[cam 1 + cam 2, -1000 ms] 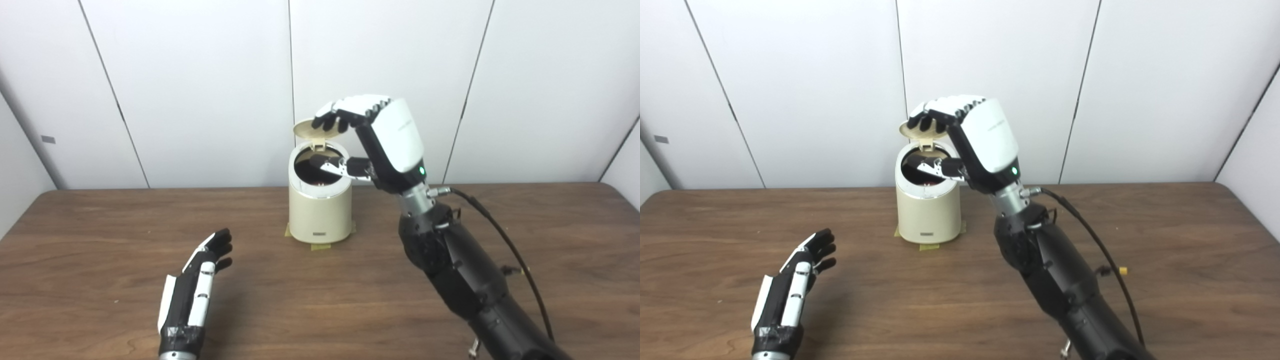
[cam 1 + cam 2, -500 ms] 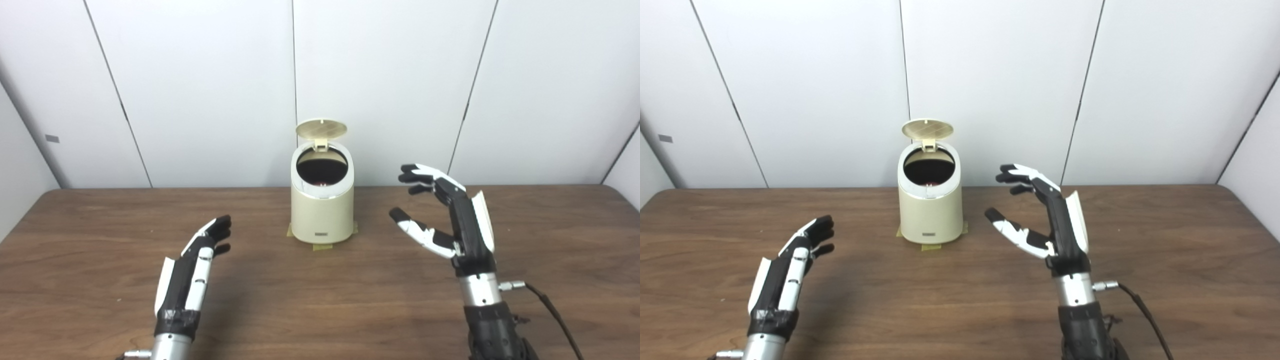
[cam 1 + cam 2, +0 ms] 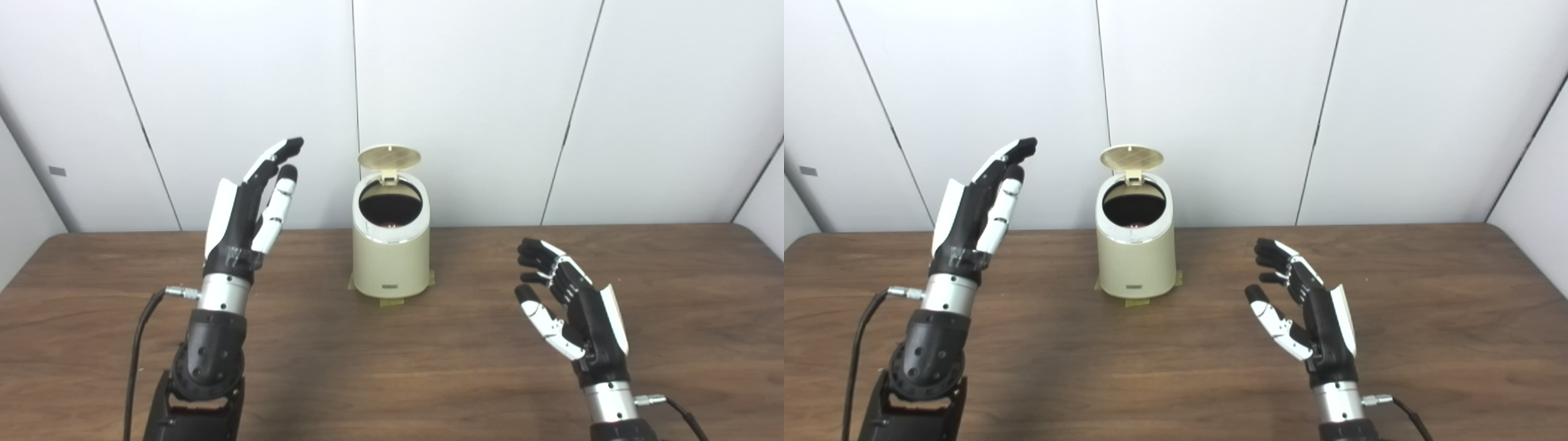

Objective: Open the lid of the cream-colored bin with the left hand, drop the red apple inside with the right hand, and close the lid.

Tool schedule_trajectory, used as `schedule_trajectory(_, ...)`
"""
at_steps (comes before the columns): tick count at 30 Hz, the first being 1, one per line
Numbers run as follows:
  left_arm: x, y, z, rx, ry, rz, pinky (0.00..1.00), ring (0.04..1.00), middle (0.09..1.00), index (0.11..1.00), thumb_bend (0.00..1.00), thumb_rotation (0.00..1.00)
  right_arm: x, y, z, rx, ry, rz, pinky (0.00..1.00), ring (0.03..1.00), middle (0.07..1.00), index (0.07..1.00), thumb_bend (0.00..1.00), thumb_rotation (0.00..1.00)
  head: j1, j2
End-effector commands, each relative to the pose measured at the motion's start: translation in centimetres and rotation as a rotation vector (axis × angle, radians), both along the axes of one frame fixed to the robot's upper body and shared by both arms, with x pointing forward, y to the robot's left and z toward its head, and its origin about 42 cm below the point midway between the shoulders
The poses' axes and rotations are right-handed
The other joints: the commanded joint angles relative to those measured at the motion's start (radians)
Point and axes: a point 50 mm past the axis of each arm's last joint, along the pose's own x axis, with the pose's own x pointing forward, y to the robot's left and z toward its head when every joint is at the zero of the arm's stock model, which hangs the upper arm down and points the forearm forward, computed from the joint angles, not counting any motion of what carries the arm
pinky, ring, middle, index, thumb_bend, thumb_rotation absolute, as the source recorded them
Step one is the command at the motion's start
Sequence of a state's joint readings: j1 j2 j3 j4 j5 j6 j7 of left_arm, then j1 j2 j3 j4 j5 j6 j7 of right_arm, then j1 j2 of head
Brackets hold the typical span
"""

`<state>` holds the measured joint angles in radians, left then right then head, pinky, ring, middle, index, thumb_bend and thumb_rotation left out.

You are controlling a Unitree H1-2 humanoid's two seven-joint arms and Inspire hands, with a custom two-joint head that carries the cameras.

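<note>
Meanwhile, the left robot hand (image 3: 254, 202) is hovering empty, fingers spread, beside the bin (image 3: 391, 251) with its lid (image 3: 389, 157) standing open; the right robot hand (image 3: 572, 312) is likewise hovering released over the table (image 3: 392, 367).

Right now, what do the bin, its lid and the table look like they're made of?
Bin: looks like smooth cream plastic with a soft sheen; the ring around its opening is shinier, maybe chrome-look trim. Lid: the same cream plastic, standing open, with a faint grid moulded on its underside. Table: dark brown wood grain with a matte finish; whether veneer, laminate or solid wood is not clear.
</note>
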<state>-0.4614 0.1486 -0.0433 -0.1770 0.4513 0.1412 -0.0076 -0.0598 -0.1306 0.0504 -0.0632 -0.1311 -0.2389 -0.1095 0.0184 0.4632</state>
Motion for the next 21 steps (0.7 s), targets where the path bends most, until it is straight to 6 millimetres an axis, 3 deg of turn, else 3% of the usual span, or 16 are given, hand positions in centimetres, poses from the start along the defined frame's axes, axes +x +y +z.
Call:
schedule_trajectory(1,0.7,-1.4,5.1,0.115,-0.113,0.009,0.98,0.988,0.942,0.887,0.65,1.00,0.2,0.1,1.3,-0.011,-0.050,0.016,0.69,0.797,0.814,0.798,0.17,0.45,0.000,0.002)
schedule_trajectory(5,1.6,-3.6,7.7,0.244,-0.103,0.017,1.00,1.000,0.918,0.867,0.78,1.00,-0.1,0.3,0.8,-0.012,-0.029,0.007,0.66,0.773,0.801,0.787,0.17,0.51,0.001,0.003)
schedule_trajectory(7,2.0,-4.7,8.5,0.288,-0.103,0.011,1.00,1.000,0.947,0.876,0.86,1.00,0.0,0.3,0.5,-0.012,-0.022,0.012,0.67,0.776,0.800,0.786,0.17,0.53,0.000,0.003)
schedule_trajectory(13,3.6,-7.4,9.9,0.477,-0.118,0.041,1.00,1.000,0.899,0.858,0.92,1.00,-0.1,0.4,0.4,-0.050,-0.004,-0.002,0.68,0.769,0.785,0.771,0.18,0.64,0.000,0.003)
schedule_trajectory(21,6.0,-10.1,10.3,0.679,-0.057,0.090,1.00,1.000,0.878,0.848,0.99,1.00,0.0,0.2,0.3,-0.068,0.004,0.004,0.70,0.781,0.790,0.775,0.18,0.66,0.000,0.000)
